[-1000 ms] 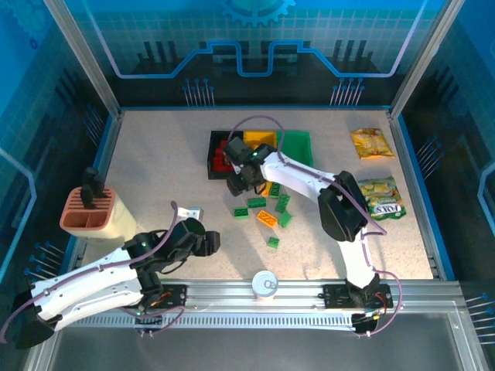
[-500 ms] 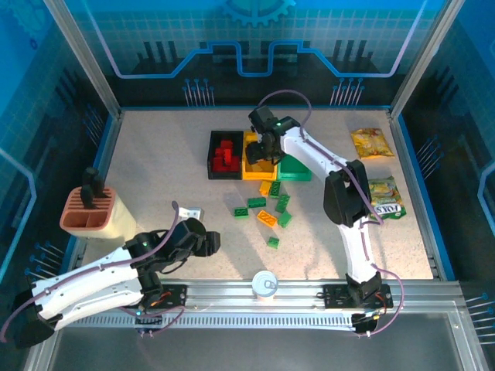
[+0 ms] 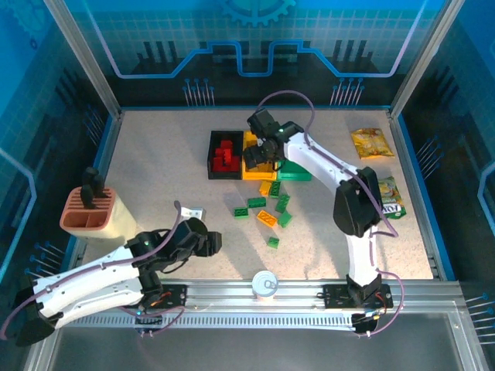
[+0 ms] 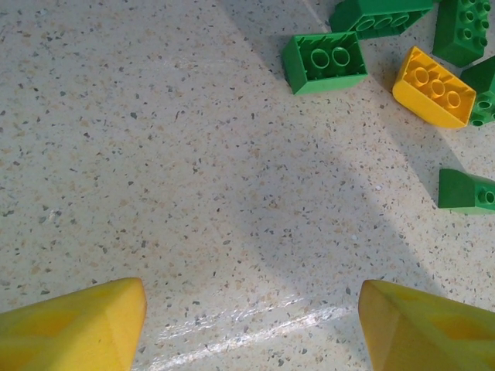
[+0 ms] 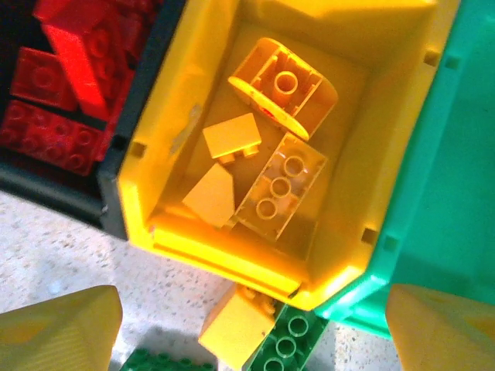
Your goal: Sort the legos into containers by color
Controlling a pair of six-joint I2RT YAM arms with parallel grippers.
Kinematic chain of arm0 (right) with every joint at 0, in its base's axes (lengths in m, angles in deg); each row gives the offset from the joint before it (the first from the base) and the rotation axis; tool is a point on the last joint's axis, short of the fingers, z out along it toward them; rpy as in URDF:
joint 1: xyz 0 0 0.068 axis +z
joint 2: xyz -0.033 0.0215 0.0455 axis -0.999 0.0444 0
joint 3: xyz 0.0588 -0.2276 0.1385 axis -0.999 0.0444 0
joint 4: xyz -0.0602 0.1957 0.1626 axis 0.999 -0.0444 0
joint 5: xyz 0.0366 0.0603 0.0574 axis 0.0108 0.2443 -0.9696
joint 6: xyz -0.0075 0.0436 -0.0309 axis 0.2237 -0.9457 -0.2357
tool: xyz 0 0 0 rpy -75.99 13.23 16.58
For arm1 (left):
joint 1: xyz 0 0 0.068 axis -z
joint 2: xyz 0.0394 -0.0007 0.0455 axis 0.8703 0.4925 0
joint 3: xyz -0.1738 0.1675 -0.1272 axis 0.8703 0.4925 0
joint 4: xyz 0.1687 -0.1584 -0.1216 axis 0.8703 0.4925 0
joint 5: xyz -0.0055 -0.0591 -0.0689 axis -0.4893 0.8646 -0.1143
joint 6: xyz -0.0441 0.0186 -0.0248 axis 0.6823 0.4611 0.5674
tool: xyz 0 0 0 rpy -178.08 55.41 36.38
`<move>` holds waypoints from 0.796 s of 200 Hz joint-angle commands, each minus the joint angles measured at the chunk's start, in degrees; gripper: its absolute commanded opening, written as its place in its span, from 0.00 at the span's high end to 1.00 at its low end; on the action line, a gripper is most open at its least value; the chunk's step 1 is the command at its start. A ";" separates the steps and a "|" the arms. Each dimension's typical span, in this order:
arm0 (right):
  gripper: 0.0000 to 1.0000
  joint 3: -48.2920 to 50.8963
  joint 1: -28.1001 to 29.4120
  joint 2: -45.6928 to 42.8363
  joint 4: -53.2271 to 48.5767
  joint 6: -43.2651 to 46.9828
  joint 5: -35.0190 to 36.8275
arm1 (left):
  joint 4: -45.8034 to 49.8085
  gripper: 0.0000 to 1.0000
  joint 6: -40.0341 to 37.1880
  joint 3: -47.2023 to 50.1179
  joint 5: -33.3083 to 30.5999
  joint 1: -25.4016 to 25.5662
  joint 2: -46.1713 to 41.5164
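Top external view: the speckled counter [image 3: 155,170] carries three open bins side by side at its far middle; the black bin [image 3: 211,158], the yellow bin [image 5: 232,259] touching it, and the green bin [image 5: 456,193] touching that, much of it covered from above by the right arm. The right claw [image 3: 261,148] hangs over the yellow bin, fingers spread wide with nothing between them; the left claw [image 4: 247,328] is low at the near left, also spread and empty, well apart from the bins. Red bricks [image 3: 225,154] crowd the black bin; several yellow bricks [image 5: 282,185] lie in the yellow bin directly beneath the right claw. Loose green bricks [image 3: 256,202] and an orange-yellow brick [image 3: 267,218] lie scattered on the counter just in front of the bins, ahead of the left claw; a small yellow piece [image 5: 232,332] and a green piece [image 5: 290,340] lie just outside the yellow bin's near wall.
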 commanded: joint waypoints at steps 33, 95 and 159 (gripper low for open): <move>0.11 16.37 2.11 -14.99 9.38 -0.65 -2.70 | -5.76 0.25 -6.19 -7.04 0.89 0.47 9.14; 0.12 33.45 2.23 -27.62 15.28 -2.71 -2.66 | -12.58 0.25 -8.45 -15.27 7.47 0.43 25.50; 0.12 46.51 0.48 -38.80 18.54 -5.77 -4.39 | -14.32 0.25 -12.89 -24.15 9.71 0.43 40.87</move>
